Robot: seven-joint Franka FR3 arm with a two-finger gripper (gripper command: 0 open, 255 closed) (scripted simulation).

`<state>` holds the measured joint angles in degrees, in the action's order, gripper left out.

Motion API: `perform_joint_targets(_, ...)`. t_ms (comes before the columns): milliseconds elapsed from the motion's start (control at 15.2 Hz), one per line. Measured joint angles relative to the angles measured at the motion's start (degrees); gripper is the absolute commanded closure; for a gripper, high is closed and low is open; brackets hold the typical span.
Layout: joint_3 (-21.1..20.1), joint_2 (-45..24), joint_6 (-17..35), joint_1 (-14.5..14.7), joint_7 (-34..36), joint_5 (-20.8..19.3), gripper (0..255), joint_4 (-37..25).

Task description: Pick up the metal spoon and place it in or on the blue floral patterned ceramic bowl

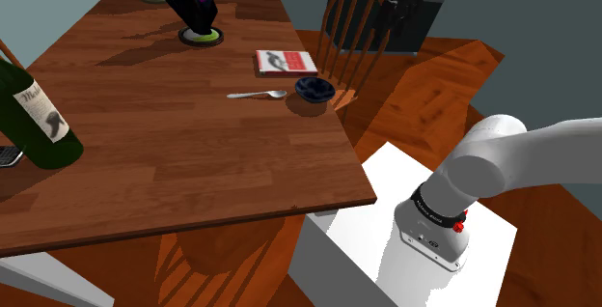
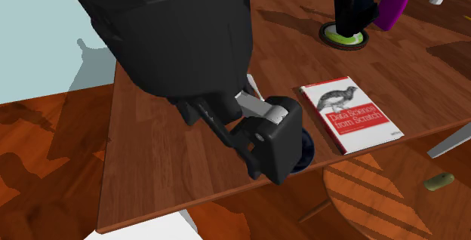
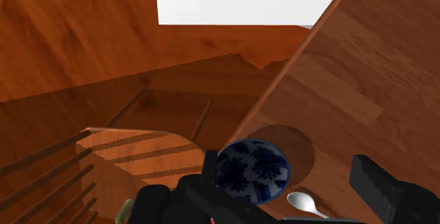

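Light even and fairly bright, no glare. Broad soft shadows cross the far part of the brown wooden table. Blue floral patterned bowl throws a round dark shadow onto the tabletop just beside it; light probably from above. Striped shadows lie across the round wooden chair seat. White box stand: top bright, side in shade.

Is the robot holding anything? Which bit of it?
Nothing is held. The gripper has its jaws apart and empty. The spoon lies on the table beside the bowl.
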<state>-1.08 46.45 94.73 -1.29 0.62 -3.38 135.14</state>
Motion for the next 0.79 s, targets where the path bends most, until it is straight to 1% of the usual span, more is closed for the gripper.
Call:
perform_joint_targets(66,0.0,0.0,0.0,0.0,0.0,0.0,0,0.0)
perform_joint_targets(198,0.64,-1.88,2.23,0.59,-1.46,0.18,0,0.24)
perform_joint_targets(528,3.1,-9.99,11.33,3.03,-7.6,1.31,0,0.74)
perform_joint_targets(792,5.14,-17.66,17.96,5.18,-13.46,2.89,0,-0.64)
